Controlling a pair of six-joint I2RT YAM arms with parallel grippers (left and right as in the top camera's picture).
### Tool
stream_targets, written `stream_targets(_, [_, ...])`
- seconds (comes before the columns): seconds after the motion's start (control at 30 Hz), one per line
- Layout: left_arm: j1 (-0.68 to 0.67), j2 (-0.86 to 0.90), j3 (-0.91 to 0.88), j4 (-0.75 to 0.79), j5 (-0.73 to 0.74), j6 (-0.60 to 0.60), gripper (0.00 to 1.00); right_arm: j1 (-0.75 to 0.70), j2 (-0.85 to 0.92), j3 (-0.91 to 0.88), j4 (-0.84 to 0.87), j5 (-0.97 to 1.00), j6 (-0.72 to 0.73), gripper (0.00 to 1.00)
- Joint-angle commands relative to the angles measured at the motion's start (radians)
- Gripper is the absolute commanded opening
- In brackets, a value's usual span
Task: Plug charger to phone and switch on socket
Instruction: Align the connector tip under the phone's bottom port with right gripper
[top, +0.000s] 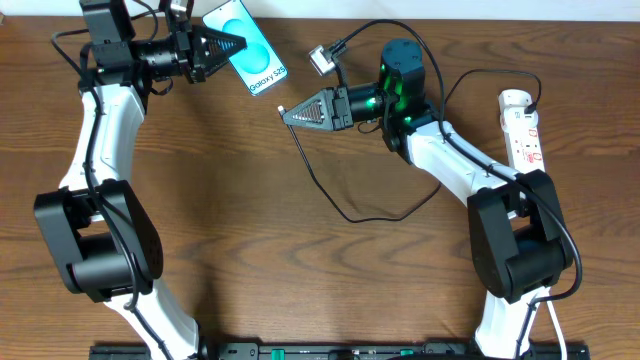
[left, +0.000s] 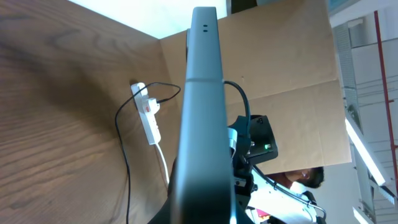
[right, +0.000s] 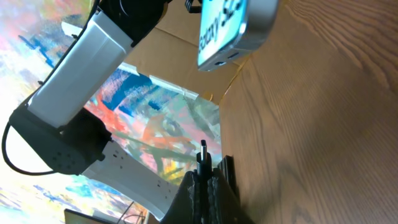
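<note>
The brown worktop (top: 300, 290) carries the white socket (top: 524, 130) along its right side, and the black charger (top: 370, 220) runs from it in a loose loop. The phone (top: 252, 52) is up off the worktop near the far edge, tilted, with the left pincer (top: 232, 45) pinching the middle of one long side. The right pincer (top: 290, 112) is pressed together on the charger's connector tip (right: 203, 152), which points at the phone's lower end, near it but apparently not touching.

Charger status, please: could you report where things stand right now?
Left end effector shut on phone. Right end effector shut on charger, tip short of phone. Nothing between.
</note>
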Motion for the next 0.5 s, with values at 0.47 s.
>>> stream_targets(0.47, [-0.034, -0.033, 0.002, 0.007, 0.033, 0.011, 0.07, -0.031, 0.003, 0.011, 0.022, -0.005, 0.013, 0.01])
